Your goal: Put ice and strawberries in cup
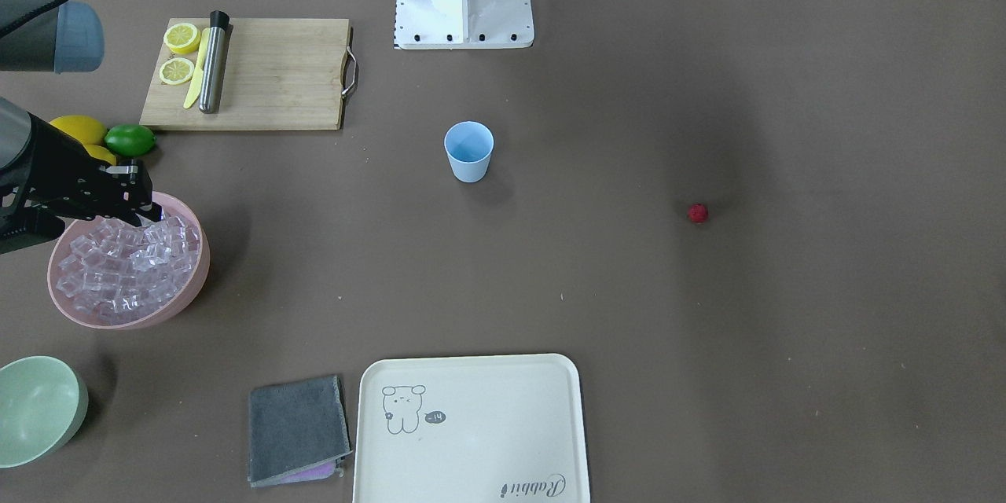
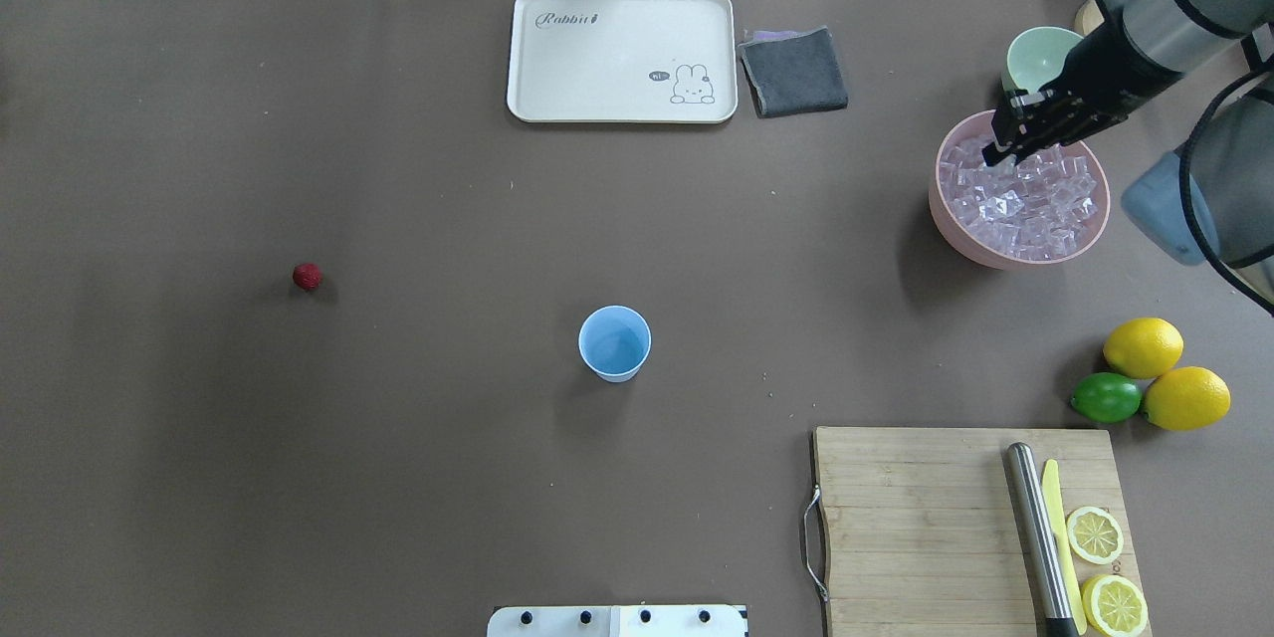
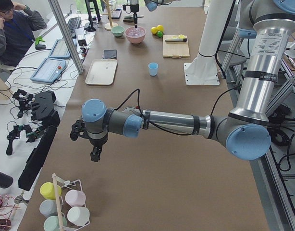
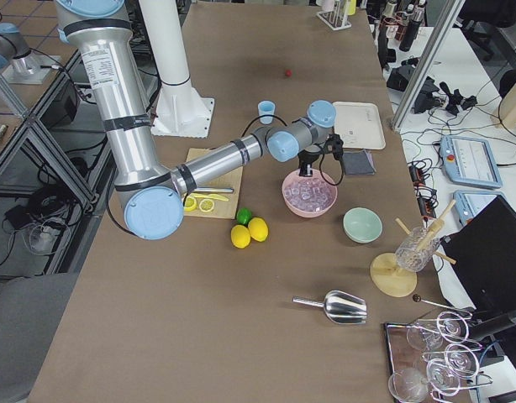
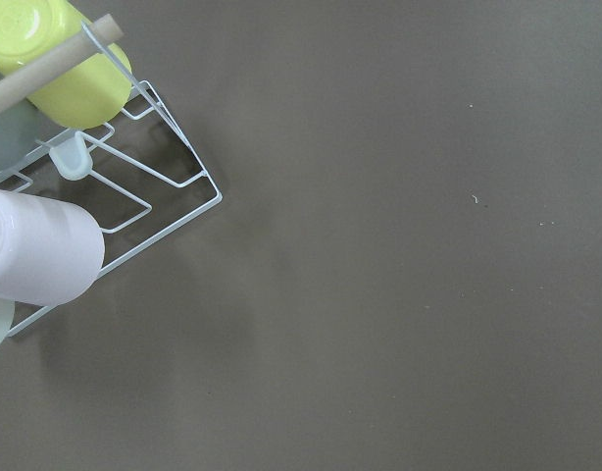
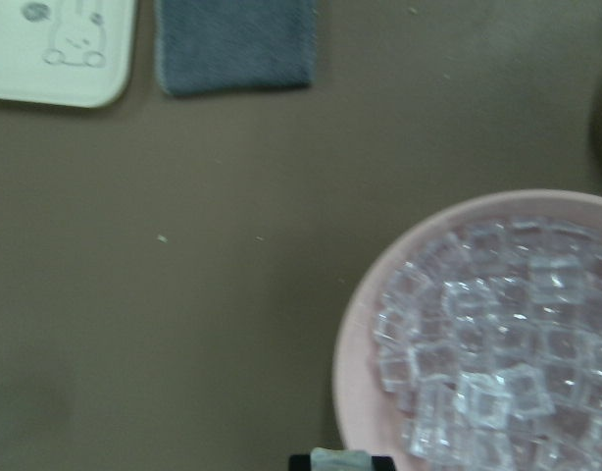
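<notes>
Ice: glassy cubes, round pink bowl | right hand: grip cannot tell

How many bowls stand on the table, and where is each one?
2. The pink bowl, filled with ice, is at the table's right end below the right claw. The pale green bowl stands beyond it, partly hidden by the right arm.
</notes>
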### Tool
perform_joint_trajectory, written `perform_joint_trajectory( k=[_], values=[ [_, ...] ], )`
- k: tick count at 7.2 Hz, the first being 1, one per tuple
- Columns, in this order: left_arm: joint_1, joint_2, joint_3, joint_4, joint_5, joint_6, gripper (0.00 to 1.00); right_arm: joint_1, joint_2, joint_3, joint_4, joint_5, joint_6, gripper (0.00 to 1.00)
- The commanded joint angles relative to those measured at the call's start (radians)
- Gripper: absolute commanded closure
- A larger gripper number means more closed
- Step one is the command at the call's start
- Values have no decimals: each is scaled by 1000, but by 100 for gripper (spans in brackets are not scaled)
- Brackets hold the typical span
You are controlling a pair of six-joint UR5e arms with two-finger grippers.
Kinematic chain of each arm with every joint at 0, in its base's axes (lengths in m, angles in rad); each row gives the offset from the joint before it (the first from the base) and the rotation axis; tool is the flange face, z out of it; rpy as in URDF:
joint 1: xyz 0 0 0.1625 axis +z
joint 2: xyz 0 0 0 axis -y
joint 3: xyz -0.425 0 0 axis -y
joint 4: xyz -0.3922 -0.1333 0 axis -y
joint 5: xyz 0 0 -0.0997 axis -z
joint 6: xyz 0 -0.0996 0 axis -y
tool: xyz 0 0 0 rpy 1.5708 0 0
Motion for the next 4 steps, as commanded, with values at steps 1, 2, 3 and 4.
perform_joint_trajectory(
  k=[1,2,3,4],
  values=[
    [0,3,0,-1,0,0,2,-95,188,-8,4,-4,245,100],
    [0,2,0,0,0,0,2,-176,272,-19,7,-89,354,100],
    [0,0,5,0,0,0,2,-297,330,-20,36,-222,492,100],
    [0,-1,15,-1,-2,0,2,-415,336,-20,109,-337,583,100]
  ],
)
